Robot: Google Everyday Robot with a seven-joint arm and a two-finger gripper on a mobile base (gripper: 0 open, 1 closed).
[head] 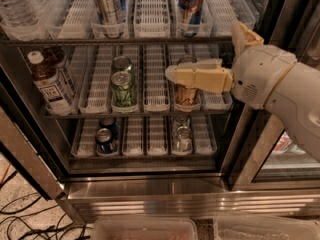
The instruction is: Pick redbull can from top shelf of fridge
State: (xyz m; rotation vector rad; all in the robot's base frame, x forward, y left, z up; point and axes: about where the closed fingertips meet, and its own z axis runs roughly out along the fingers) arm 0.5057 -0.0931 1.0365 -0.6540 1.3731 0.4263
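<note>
The redbull can (190,5), dark blue with silver panels, stands at the front of a lane on the top shelf (150,19) of the fridge (150,191); its lid is cut off by the picture's top edge. My gripper (171,74), cream-coloured, reaches in from the right at the middle shelf's height. It is below the redbull can and slightly to its right, in front of a copper can (186,96). It holds nothing that I can see.
A tall silver can (108,4) stands two lanes left of the redbull can, and a water bottle (17,9) at top left. The middle shelf has green cans (123,86) and tea bottles (50,86). The lower shelf holds a blue can (106,140) and a silver can (183,137). Clear bins (145,229) and cables (20,219) lie on the floor.
</note>
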